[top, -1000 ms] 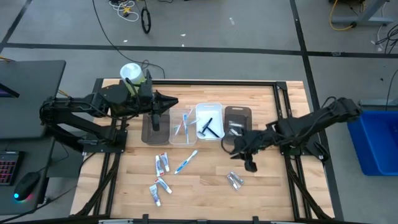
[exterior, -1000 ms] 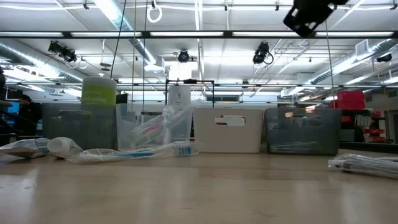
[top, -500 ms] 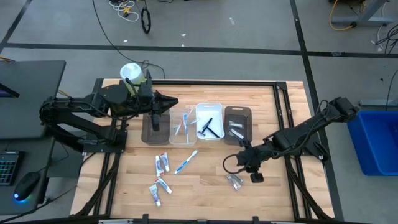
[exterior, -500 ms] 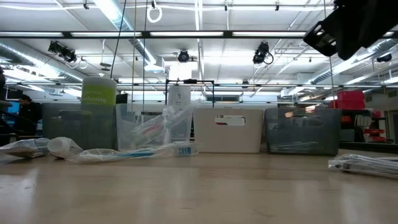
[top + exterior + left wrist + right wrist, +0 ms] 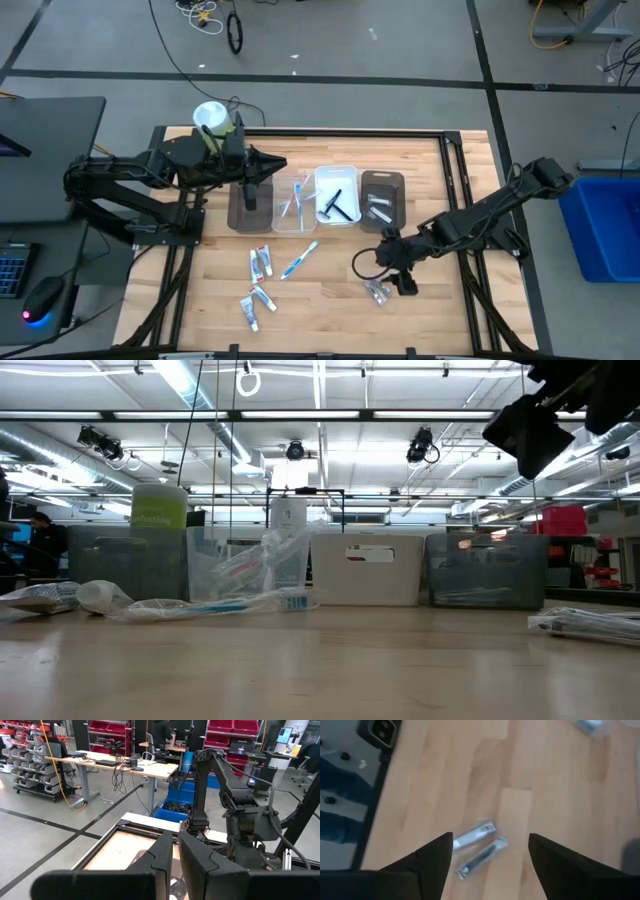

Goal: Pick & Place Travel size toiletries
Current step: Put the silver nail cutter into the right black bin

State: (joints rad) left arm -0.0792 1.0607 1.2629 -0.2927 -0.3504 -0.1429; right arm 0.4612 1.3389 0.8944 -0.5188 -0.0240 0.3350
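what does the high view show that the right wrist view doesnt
Only the high view shows the four trays in full, the toothpaste tubes, the whole loose toothbrush, the green-white canister and the left gripper over the far-left tray. Only the right wrist view shows the right gripper with its jaws spread wide. Both show the two silvery tubes on the wooden table.

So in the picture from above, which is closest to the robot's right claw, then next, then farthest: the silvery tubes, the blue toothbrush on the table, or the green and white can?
From the right gripper:
1. Silvery tubes, right beside it.
2. Blue toothbrush, mid-table.
3. Green-white can, far corner by the left arm.
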